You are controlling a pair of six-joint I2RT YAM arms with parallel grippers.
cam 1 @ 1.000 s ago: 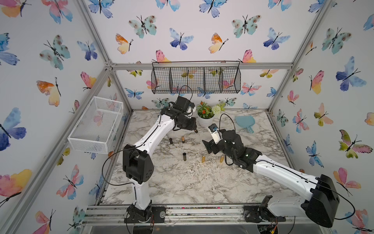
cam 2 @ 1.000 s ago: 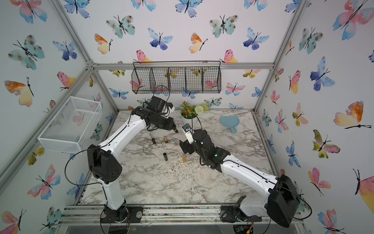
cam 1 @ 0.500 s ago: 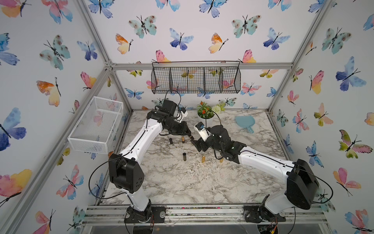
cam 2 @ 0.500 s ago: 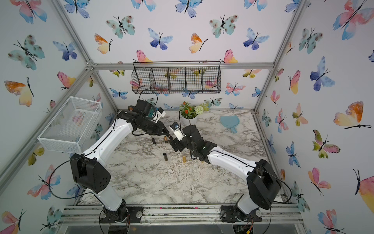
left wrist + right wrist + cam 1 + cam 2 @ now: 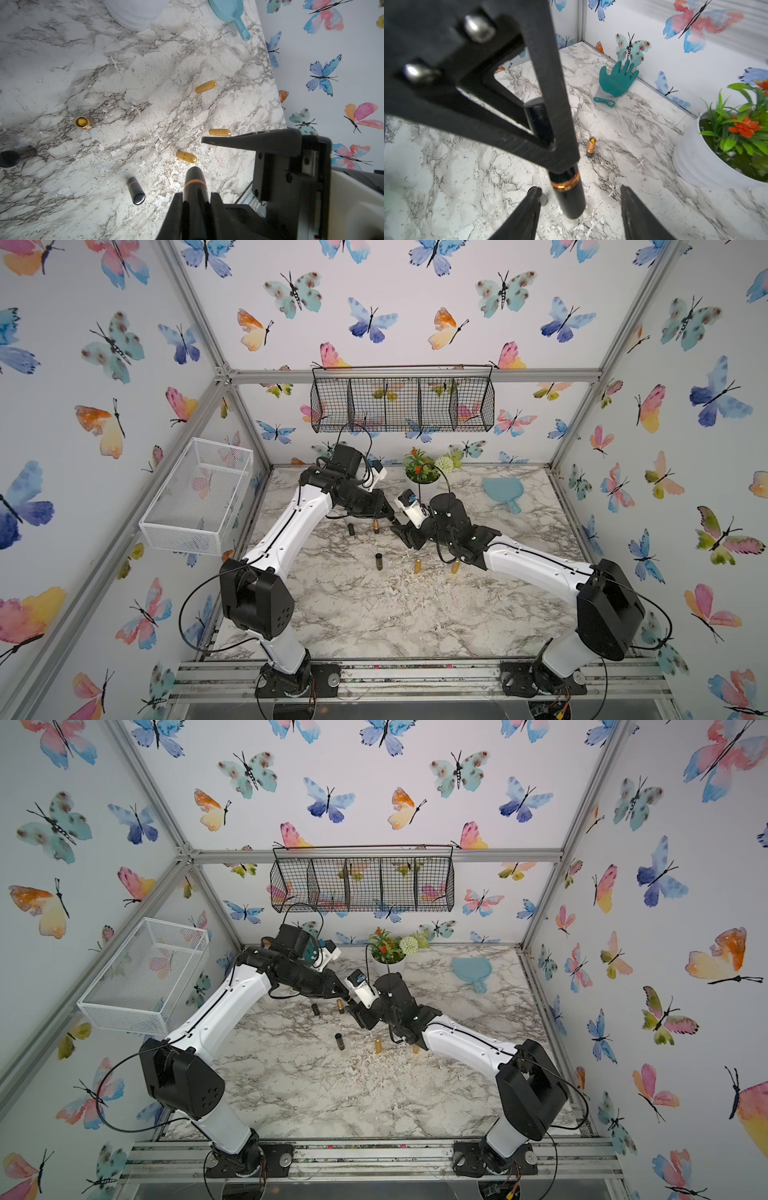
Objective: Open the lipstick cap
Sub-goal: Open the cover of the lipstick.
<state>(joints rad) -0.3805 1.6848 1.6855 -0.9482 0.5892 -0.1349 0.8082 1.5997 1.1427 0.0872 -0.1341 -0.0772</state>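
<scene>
The left jaws are clenching the black lipstick (image 5: 195, 193) by its base, holding it in the air over the far middle of the table (image 5: 374, 614). The right jaws are standing apart on either side of the cap (image 5: 569, 201), with a gap showing on both sides, so they are not gripping it yet. The cap is sitting fully on, against the gold band (image 5: 565, 184). As I judge it, the squeeze and the pull-off are both left to do. Below, gold bullet-shaped pieces (image 5: 219, 132), a black tube (image 5: 136, 190) and an opened lipstick (image 5: 83, 123) are resting well clear. A plant pot (image 5: 695, 166) and a teal glove (image 5: 616, 83) are sitting farther off. Nothing is blocking the pull.
</scene>
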